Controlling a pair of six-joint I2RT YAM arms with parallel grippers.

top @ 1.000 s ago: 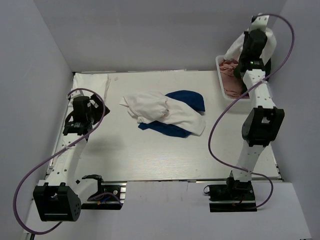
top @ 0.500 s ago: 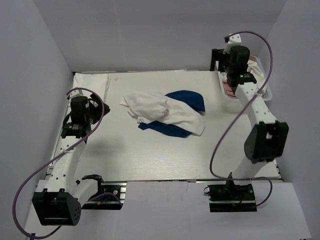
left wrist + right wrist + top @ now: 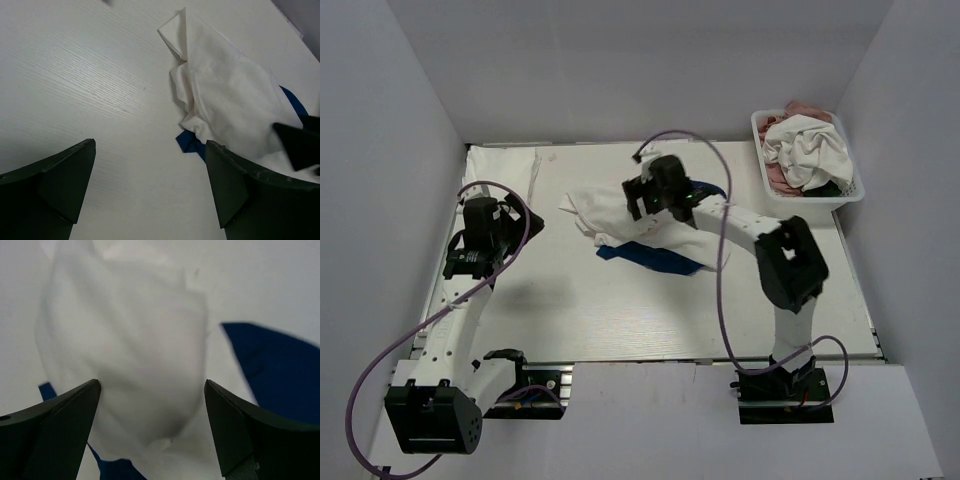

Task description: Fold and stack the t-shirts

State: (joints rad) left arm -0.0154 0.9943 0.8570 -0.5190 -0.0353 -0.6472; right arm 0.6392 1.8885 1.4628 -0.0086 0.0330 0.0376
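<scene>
The right gripper [image 3: 151,386] has been swung from the basket [image 3: 820,198] at the table's far right corner. It is now held wide open and empty over the white t-shirt [image 3: 600,212], which lies crumpled on the navy t-shirt [image 3: 655,258] in the middle of the table. The left gripper [image 3: 150,143] is open too. Neither of these two shirts is folded yet.

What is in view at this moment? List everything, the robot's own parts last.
crumpled white cotton t-shirt: one, white, mid-table, lying over the navy one
navy blue t-shirt: one, navy, mid-table, mostly under the white one
white plastic lattice basket: one, white, far right corner of the table
basket contents: white shirt on top, dusty pink shirt beneath; anything more cannot be told
white wood-grain table: one, white
left gripper: one, black, open, above bare table left of the shirts
right gripper: one, black, open, over the white t-shirt
</scene>
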